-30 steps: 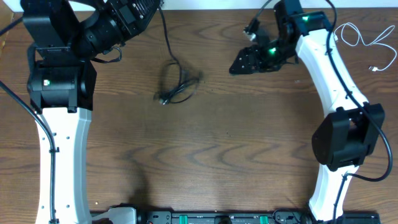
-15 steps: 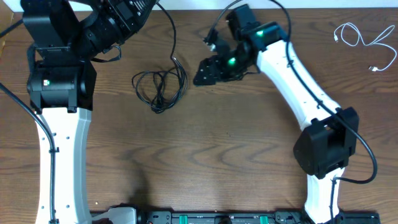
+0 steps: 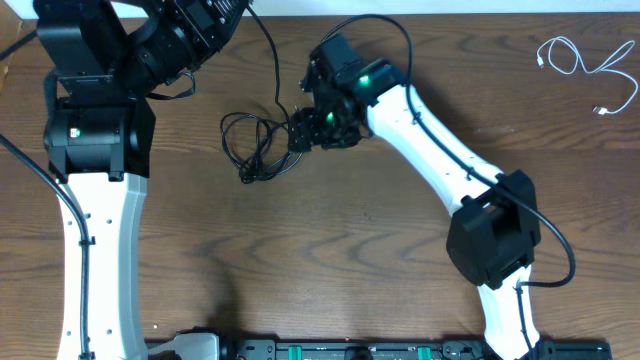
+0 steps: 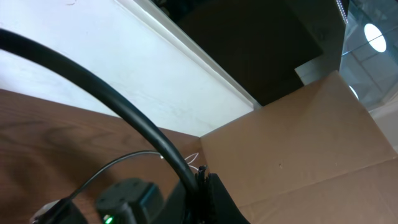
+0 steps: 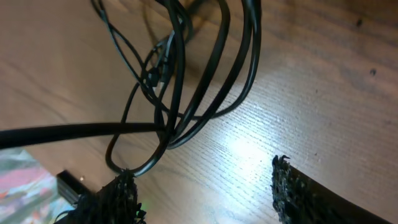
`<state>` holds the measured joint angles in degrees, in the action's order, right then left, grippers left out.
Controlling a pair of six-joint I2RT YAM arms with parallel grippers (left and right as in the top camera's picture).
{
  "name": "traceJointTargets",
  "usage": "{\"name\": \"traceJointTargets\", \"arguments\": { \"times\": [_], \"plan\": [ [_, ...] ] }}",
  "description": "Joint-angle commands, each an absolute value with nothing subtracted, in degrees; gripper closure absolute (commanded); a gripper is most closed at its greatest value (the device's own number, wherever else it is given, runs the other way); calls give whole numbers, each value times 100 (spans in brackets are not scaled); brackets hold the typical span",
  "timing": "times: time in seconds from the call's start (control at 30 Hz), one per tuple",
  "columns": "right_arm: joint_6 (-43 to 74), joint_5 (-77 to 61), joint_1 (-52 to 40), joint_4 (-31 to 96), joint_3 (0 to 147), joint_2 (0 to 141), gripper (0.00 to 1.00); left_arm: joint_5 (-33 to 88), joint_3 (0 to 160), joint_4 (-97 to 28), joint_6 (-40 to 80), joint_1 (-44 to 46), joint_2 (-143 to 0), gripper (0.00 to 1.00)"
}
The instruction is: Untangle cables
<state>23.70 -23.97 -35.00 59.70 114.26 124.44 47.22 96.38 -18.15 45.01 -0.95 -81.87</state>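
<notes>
The black cable (image 3: 264,145) hangs in a loose tangle of loops left of the table's middle, and one strand runs up to my left gripper (image 3: 232,10) at the back edge. In the left wrist view that gripper (image 4: 202,175) is shut on the black cable (image 4: 112,102). My right gripper (image 3: 300,135) hovers at the tangle's right side. Its jaws (image 5: 202,171) stand open over bare wood, and one loop of the black cable (image 5: 245,68) touches its left fingertip (image 5: 121,186). The white cable (image 3: 597,70) lies by itself at the far right back corner.
The wooden table (image 3: 350,260) fills the overhead view. The left arm's white column (image 3: 100,230) stands at the left and the right arm's base (image 3: 495,240) at the front right. A cardboard box (image 4: 298,143) stands beyond the table's edge.
My right arm has swung left from the back right to the black tangle, and its jaws have narrowed slightly. The black cable has spread from a small bundle into wider loops. The left arm has held still.
</notes>
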Motion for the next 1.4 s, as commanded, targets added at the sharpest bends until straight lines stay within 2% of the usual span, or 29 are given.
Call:
{"name": "traceJointTargets", "arguments": {
  "times": [0.0, 0.2, 0.47, 0.93, 1.17, 1.3, 1.37],
  "plan": [
    [2897, -1850, -3612, 5953, 11410, 12527, 35, 4692, 9773, -1787, 4491, -89, -8156, 92],
    [2961, -1837, -3649, 5870, 11408, 12652, 44, 4731, 9773, -1789, 4493, -89, -8156, 92],
    [3026, -1833, -3876, 5583, 11408, 12691, 50, 4731, 9773, -1811, 4493, -86, -8156, 92],
    [3922, -1656, -4233, 5030, 11408, 12768, 43, 4729, 9773, -2049, 4488, -89, -8156, 92],
    [4069, -1662, -4364, 4989, 11408, 13045, 46, 4729, 9773, -2051, 4488, -89, -8156, 92],
    [4069, -1664, -4362, 4991, 11408, 13205, 54, 4729, 9773, -2051, 4488, -89, -8156, 92],
    [4069, -1664, -4362, 5039, 11408, 13240, 69, 4724, 9773, -2051, 4464, -89, -8156, 92]
  ]
}}
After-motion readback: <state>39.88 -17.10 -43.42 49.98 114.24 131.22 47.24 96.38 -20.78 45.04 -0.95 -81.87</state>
